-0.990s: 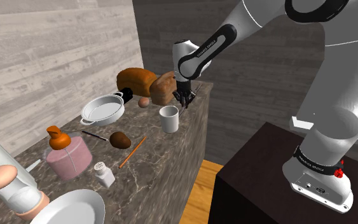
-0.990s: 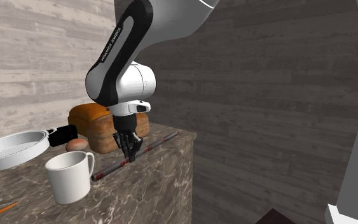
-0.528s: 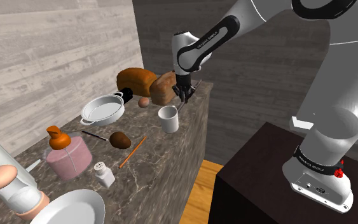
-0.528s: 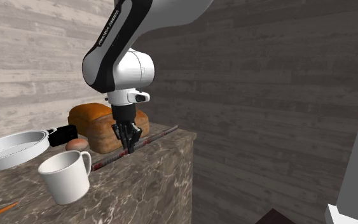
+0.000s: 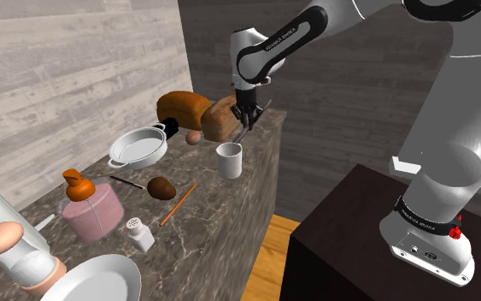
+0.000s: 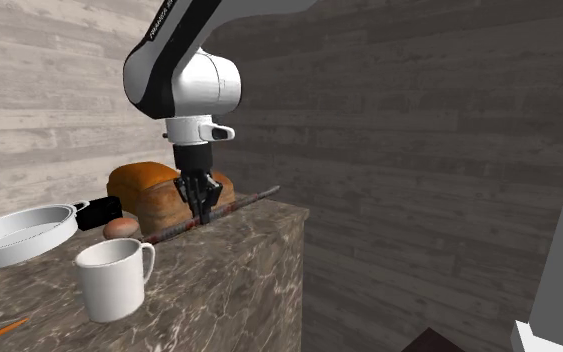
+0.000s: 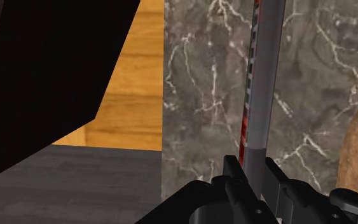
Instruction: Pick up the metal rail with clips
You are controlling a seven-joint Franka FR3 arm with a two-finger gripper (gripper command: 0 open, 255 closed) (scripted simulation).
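Observation:
The rail is a thin grey bar with red and dark clips along one side. My gripper is shut on it near its middle and holds it a little above the marble counter, just in front of the bread. In the shoulder view the gripper points down at the counter's far end, with the rail slanting across it. In the wrist view the rail runs straight out from between the fingers of the gripper, over the marble near the counter's edge.
A white mug stands just short of the gripper. Two brown loaves, an egg and a white pan lie behind it. Nearer are an orange pencil, a pink bottle and a plate. Beyond the counter edge are wooden floor and my dark stand.
My gripper has risen with the rail clasped in it. The rail, which lay on the counter a second ago, is now off the marble.

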